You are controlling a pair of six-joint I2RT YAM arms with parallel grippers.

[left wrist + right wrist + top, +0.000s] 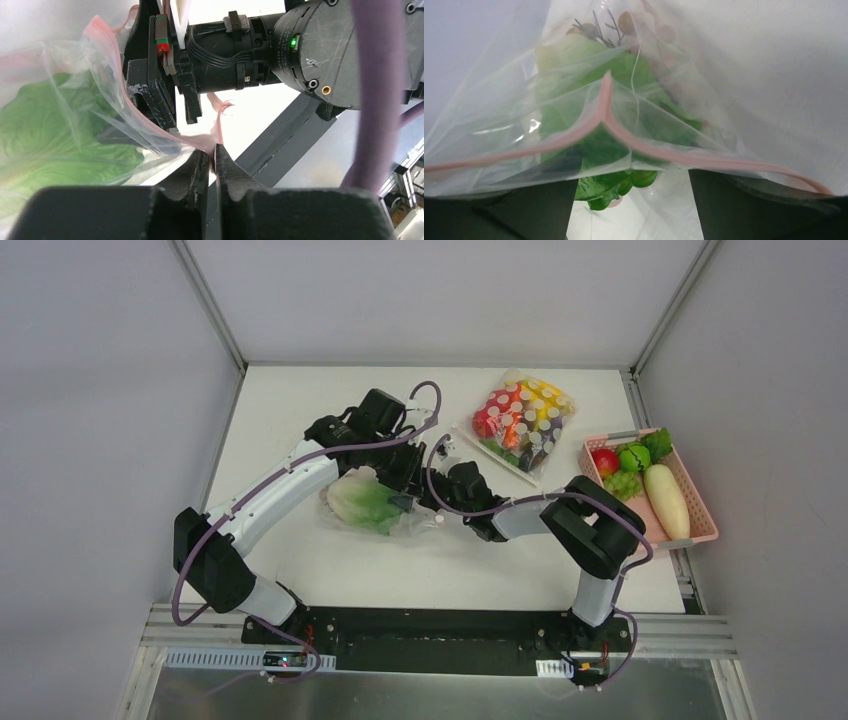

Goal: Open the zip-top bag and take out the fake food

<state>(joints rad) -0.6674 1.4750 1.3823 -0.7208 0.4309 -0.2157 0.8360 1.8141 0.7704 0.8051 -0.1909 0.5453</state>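
two arms meet over the middle of the table (450, 570), both at one clear bag (412, 524) lying there. the only print i can make out on it is a scatter of pale pink dots. one lettuce (362, 502) is inside it, green and leafy, filling most of the bag.

the left gripper (216, 157) is clenched on the bag's pink strip (604, 107), the plastic pinched thin between its two fingers at one corner of the mouth. the right gripper (631, 195) faces it from the other side, released: its two fingers stand wide apart with the strip draped across them and the lettuce showing through the film just beyond. the strip rises to a peak in the middle.

further back, well apart, lies a second bag (522, 422), clear with white dots, packed with red, orange, yellow and purple bits.

at the right edge sits one pink basket (706, 517) holding five pieces: one red apple (604, 460), one round green fruit (633, 456), one bunch of grapes (622, 483), one long white radish (666, 500) and one green leaf (657, 443).
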